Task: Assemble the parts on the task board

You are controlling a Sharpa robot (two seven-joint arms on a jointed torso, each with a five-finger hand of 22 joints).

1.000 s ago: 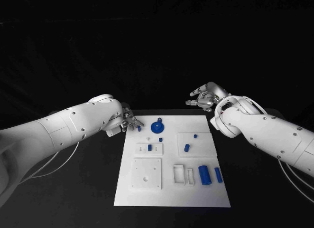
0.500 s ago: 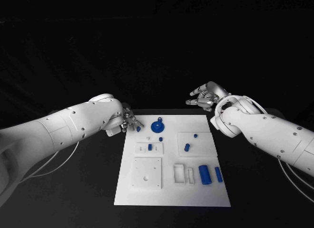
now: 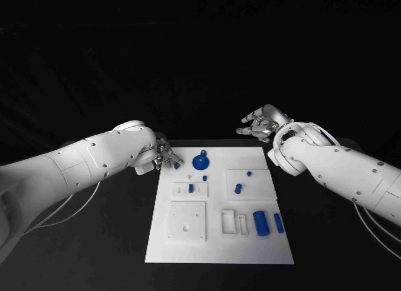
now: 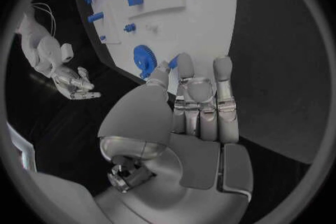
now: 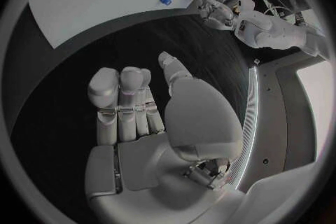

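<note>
The white task board [image 3: 220, 242] lies in the middle of the black table. My left hand [image 3: 159, 155] hovers at the board's far left corner and pinches a small blue part [image 3: 176, 163] between thumb and a finger; the left wrist view shows that part [image 4: 173, 61] right beside the blue gear [image 4: 145, 57]. The gear [image 3: 202, 162] lies flat on the board's far edge. My right hand [image 3: 263, 124] hangs over bare table beyond the far right corner, fingers apart and holding nothing [image 5: 140, 117].
Two blue cylinders [image 3: 261, 223] lie side by side at the board's near right, next to a white slotted holder [image 3: 234, 222]. A white square block [image 3: 188, 221] sits near left. Small blue pieces [image 3: 238, 188] stand in the two middle plates.
</note>
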